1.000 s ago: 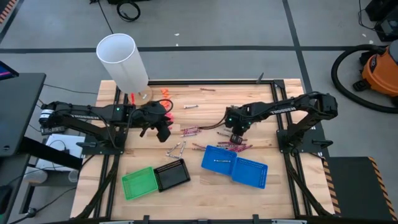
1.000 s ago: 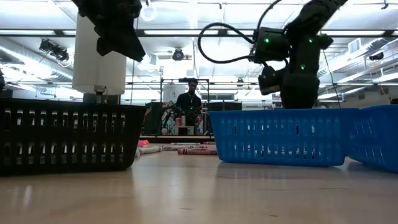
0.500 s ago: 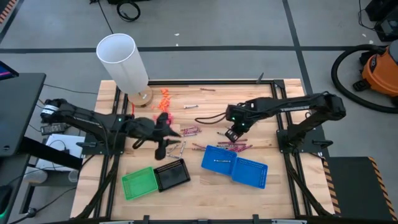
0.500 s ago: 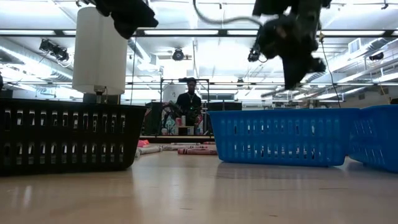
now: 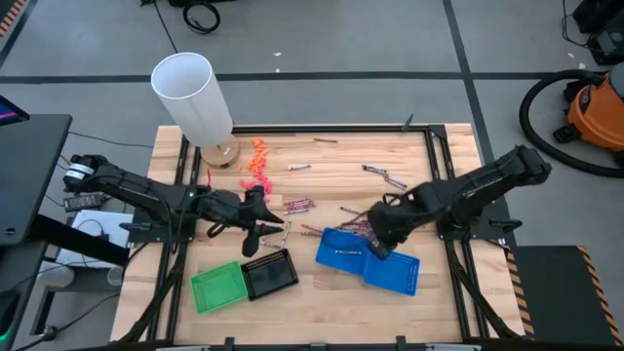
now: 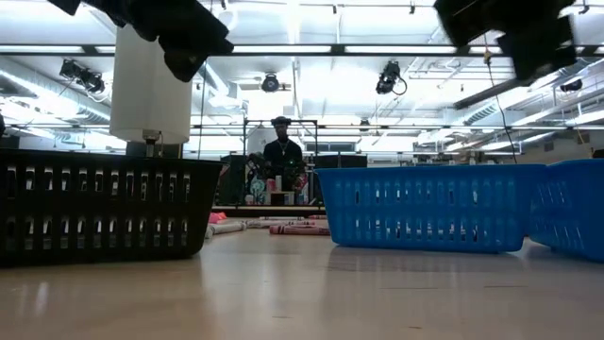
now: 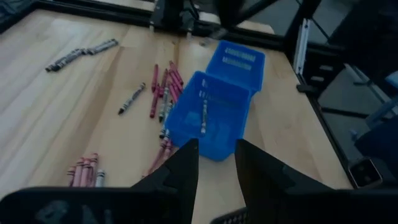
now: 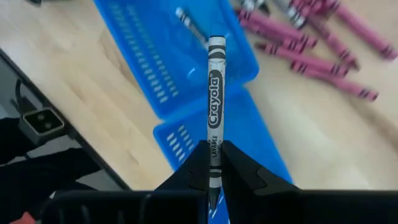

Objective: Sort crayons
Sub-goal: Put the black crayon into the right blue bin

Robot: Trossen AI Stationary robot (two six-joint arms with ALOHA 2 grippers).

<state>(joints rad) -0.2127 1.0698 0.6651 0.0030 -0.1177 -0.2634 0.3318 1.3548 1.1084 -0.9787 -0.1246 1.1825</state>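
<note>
- My right hand (image 8: 212, 163) pinches a grey crayon (image 8: 215, 106) above the blue bins (image 5: 367, 257).
- My left hand (image 7: 216, 163) hangs spread beside the black bin (image 5: 269, 273).

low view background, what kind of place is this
Probably a robotics lab or workshop: exposed ceiling with strip lights, a person among equipment racks, and an orange shop vacuum on the taped grey floor.

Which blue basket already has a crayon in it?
The blue basket nearer the table's middle: one grey crayon lies inside. The adjoining blue basket looks empty; the right pincer holds a grey crayon above them.
</note>
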